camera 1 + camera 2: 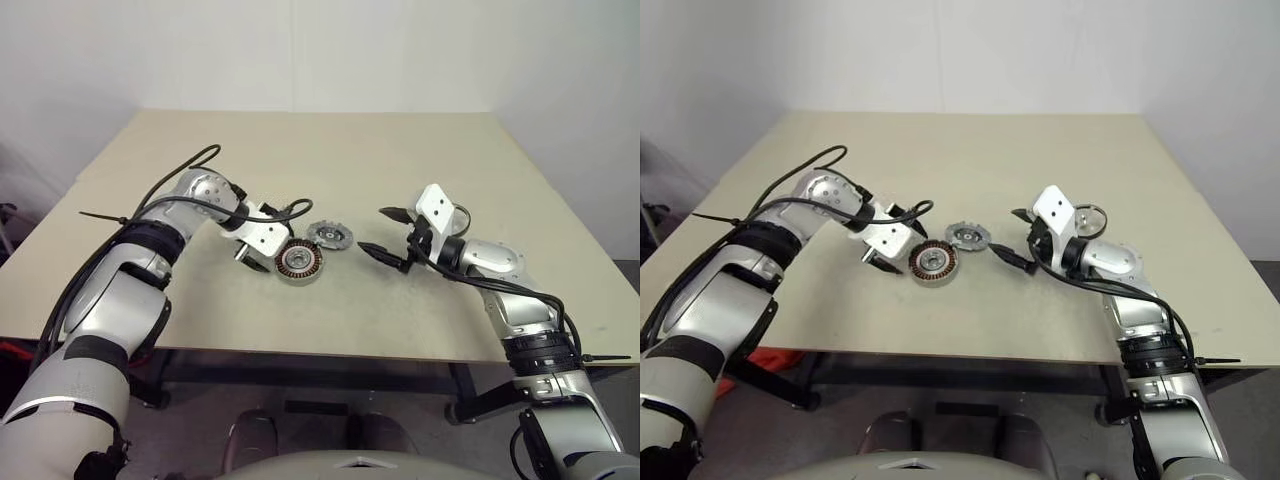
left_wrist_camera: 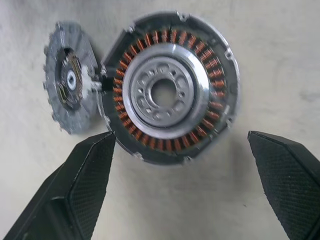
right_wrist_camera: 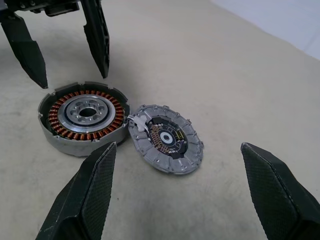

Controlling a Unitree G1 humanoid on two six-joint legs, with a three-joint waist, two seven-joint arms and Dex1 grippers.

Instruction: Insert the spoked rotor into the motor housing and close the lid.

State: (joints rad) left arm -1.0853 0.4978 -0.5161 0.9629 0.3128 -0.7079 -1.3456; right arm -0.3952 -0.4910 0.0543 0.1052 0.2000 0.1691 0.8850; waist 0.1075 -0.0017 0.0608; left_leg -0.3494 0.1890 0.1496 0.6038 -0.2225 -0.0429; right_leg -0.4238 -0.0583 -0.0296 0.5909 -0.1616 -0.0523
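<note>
Your left wrist view shows the motor housing (image 2: 170, 95) with its copper windings; both pincers gape empty over the beige counter (image 1: 400, 150), a white wall behind.

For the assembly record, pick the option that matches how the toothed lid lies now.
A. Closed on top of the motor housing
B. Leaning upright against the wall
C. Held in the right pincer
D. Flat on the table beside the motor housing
D: the toothed lid lies flat on the table right beside the open motor housing, no pincer on it.

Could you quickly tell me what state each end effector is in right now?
Left end effector: open, holding nothing, above the motor housing.
Right end effector: open, holding nothing.
</note>
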